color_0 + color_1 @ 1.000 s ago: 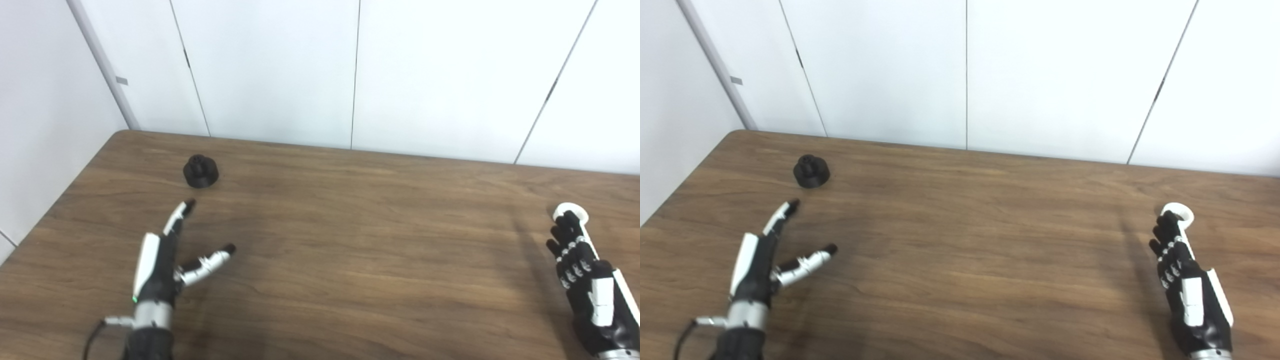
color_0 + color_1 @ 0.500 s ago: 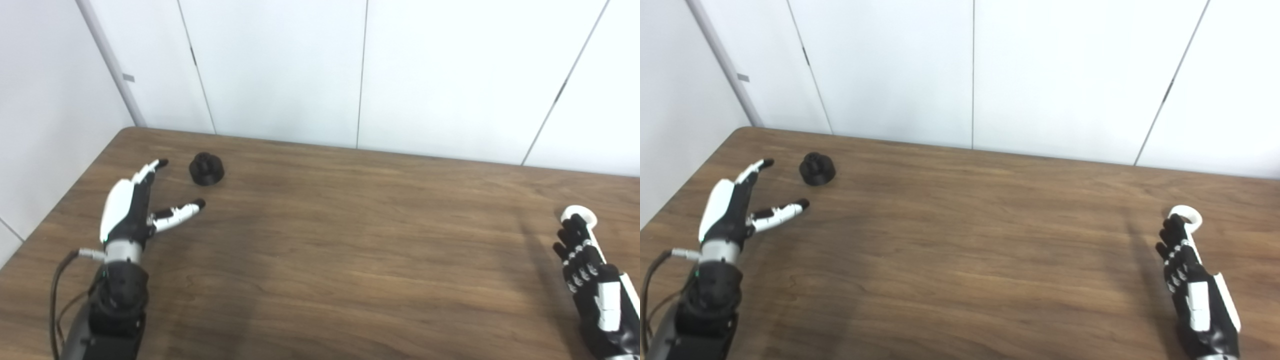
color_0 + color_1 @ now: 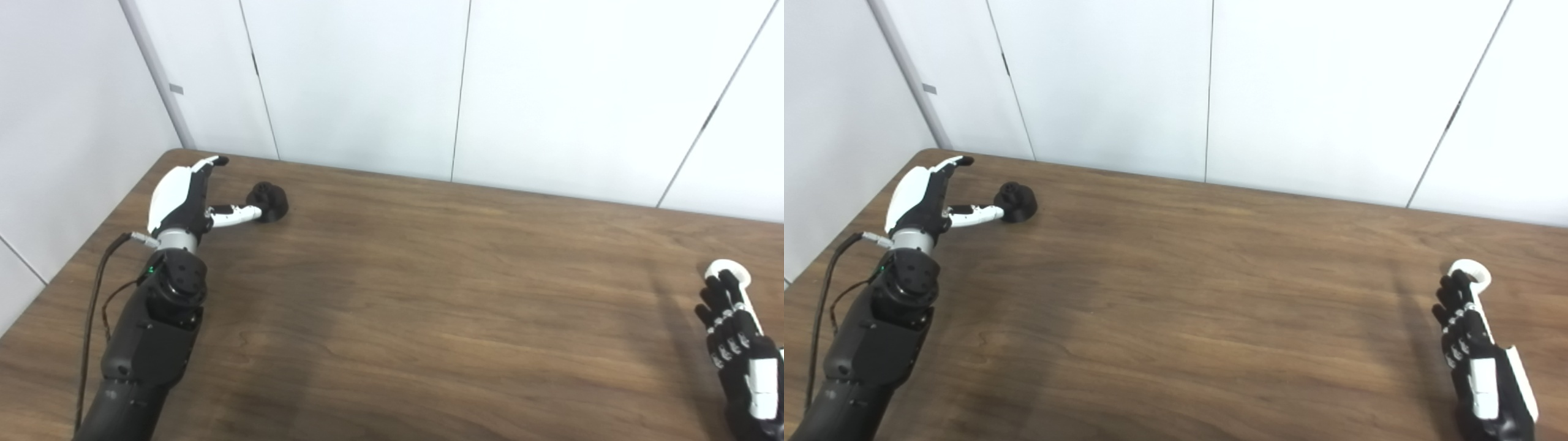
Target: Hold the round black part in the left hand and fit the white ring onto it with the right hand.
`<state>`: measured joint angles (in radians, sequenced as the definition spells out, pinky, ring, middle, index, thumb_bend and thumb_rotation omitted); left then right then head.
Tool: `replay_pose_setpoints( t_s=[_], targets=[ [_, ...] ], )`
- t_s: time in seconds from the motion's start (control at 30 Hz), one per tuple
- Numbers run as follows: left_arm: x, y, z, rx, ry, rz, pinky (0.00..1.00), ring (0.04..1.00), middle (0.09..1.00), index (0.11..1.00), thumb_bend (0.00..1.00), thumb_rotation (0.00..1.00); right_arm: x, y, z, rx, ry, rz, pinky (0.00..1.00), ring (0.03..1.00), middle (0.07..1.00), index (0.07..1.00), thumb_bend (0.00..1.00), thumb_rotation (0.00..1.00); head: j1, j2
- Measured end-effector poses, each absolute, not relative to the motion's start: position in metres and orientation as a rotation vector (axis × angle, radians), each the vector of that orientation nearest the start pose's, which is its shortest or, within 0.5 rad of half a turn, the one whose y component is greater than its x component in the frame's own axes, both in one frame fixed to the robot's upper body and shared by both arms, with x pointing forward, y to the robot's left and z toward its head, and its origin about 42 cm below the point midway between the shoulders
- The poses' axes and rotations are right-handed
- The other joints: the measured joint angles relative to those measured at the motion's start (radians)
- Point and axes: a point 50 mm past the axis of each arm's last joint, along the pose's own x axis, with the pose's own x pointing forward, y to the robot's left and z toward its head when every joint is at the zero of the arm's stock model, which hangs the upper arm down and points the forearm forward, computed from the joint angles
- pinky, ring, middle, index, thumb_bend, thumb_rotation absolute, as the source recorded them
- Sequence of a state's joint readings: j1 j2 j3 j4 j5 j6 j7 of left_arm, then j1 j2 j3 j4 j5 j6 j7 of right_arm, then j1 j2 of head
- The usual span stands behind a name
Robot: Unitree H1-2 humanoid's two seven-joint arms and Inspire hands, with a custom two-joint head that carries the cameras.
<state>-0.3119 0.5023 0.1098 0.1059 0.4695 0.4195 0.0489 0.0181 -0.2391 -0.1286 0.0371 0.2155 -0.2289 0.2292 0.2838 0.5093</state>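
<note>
Fingers (image 3: pixel 236 214) of the left hand (image 3: pixel 184 199) spread wide beside the black part (image 3: pixel 269 202); right hand (image 3: pixel 1476 355) fingers' spread unclear.

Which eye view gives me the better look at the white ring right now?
The right eye view: the white ring sits farther in from the picture's edge there, its hole visible just beyond the right hand. The left eye view shows the same ring nearer the right edge, with the fingertips overlapping its near rim in both.
</note>
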Motion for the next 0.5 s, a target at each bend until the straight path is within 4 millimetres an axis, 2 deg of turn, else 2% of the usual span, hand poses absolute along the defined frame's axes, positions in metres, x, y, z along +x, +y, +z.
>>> replay_pose_setpoints(
  t_s=[0.13, 0.5],
  targets=[
    [0.383, 0.414, 0.206, 0.909, 0.209, 0.396, 0.99, 1.000, 0.947, 0.854, 0.93, 0.30, 0.273, -0.317, 0.114, -0.063, -0.204, 0.093, 1.00, 0.993, 0.986, 1.000, 0.72, 0.97, -0.003, 0.000],
    [0.409, 0.415, 0.197, 0.948, 0.300, 0.363, 1.00, 1.000, 0.953, 0.849, 0.96, 0.33, 0.272, -0.316, 0.115, -0.068, -0.207, 0.094, 1.00, 0.982, 0.974, 1.000, 0.71, 0.97, -0.014, -0.002]
  ],
)
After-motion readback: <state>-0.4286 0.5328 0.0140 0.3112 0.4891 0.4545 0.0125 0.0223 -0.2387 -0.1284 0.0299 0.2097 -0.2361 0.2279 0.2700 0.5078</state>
